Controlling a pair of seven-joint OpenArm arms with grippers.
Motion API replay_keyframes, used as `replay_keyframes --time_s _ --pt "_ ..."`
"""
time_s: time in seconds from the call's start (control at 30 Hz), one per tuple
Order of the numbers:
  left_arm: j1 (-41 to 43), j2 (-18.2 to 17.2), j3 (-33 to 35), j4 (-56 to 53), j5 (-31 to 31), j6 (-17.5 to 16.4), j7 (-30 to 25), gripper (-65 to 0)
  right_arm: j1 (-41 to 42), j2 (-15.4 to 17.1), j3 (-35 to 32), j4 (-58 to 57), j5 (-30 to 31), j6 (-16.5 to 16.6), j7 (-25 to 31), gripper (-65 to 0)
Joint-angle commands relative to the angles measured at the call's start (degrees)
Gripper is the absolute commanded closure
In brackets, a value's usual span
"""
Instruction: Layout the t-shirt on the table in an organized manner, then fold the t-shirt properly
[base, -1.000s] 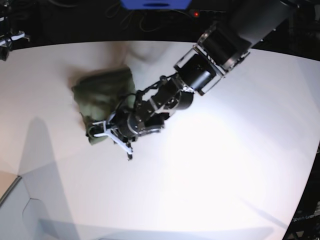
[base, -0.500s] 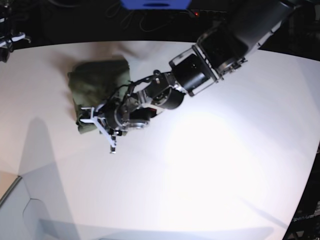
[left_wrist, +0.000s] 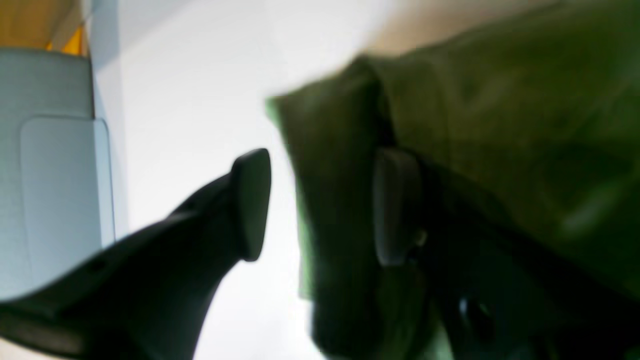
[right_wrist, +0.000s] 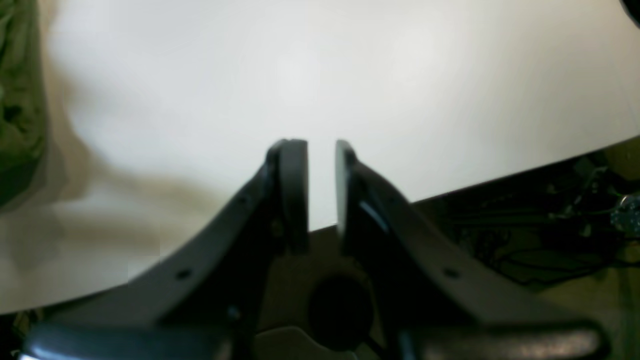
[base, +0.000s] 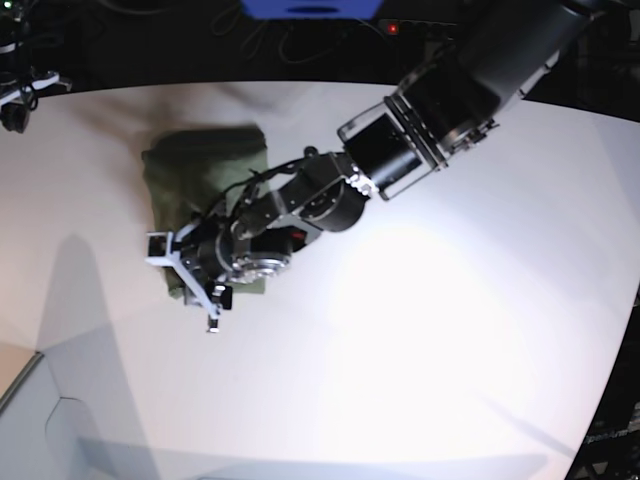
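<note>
Base view: the t-shirt (base: 200, 175) lies as a compact, roughly rectangular olive-green bundle on the far left part of the white surface (base: 420, 340), well inside its curved edge. The left arm reaches diagonally across from the upper right, and its left end effector (base: 185, 280) sits over the bundle's near edge, hiding that corner. The right end effector (base: 15, 100) shows only as a small form at the far left margin, off the cloth; its state cannot be read here.

Left wrist view: this close view supplies what the overhead view hides. The left end effector (left_wrist: 320, 205) has its fingers apart; one dark pad stands free over bare surface (left_wrist: 200, 75), while the other lies against a thick folded edge of the t-shirt (left_wrist: 500, 115). The cloth is blurred, dark olive, in stacked layers. Whether the fabric is gripped cannot be told.

Right wrist view: the right end effector (right_wrist: 321, 185) holds its fingers nearly together, a narrow gap between them and nothing inside. It hangs above the surface (right_wrist: 325, 75) near its rim, with a strip of the t-shirt (right_wrist: 17, 95) at the left margin.
</note>
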Motion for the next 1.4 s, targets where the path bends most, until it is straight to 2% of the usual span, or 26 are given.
replay_keyframes --time_s 0.0,0.2,0.3,0.47,0.6,0.77,0.87,0.97,1.13,1.23,1.37 --pt "-1.8 0.8 -0.4 1.9 -0.1 0.6 -0.7 -32.0 -0.3 0.7 0.4 1.0 0.8 -0.2 1.4 -8.1" --pt "-2.9 0.8 -1.1 2.6 0.0 0.7 -0.5 -32.1 -0.3 0.7 0.3 1.0 0.8 -0.2 1.4 -8.1" --pt "-2.9 0.7 -7.4 5.6 0.0 0.7 -0.5 -32.1 -0.3 0.9 -2.0 1.0 0.8 -0.2 1.4 -8.1" --pt "0.8 -4.7 -22.2 15.6 0.0 0.5 -0.5 -32.1 2.2 0.9 -7.1 1.0 0.7 -0.2 1.4 -8.1" --pt "8.2 -10.0 -34.8 25.3 -0.3 0.2 3.9 -32.0 6.1 1.7 -11.8 0.4 0.6 -0.2 1.4 -8.1" --pt "18.2 -15.4 -45.9 35.0 -0.4 0.2 5.5 -32.0 9.2 2.0 -18.6 -2.9 0.6 -0.2 1.4 -8.1" --pt "24.8 -17.2 -51.5 39.6 -0.4 0.1 5.5 -32.0 9.2 1.9 -22.8 -3.3 0.7 -0.2 1.4 -7.8" --pt "30.4 -17.5 -57.1 42.9 -0.4 0.1 5.5 -32.0 8.9 0.9 -27.1 -3.5 0.7 -0.2 1.4 -7.7" --pt "37.9 -17.2 -64.8 46.4 -0.4 0.1 5.5 -32.0 9.2 0.9 -27.7 -7.7 0.9 -0.2 1.7 -7.7" --pt "41.0 -17.0 -66.9 47.1 -0.4 0.1 5.3 -32.0 8.8 2.2 -27.8 -9.9 1.0 -0.2 1.7 -7.7" --pt "43.5 -16.9 -67.3 47.1 -0.4 0.3 5.5 -32.0 8.0 2.1 -27.9 -13.4 1.0 -0.2 1.8 -7.7"
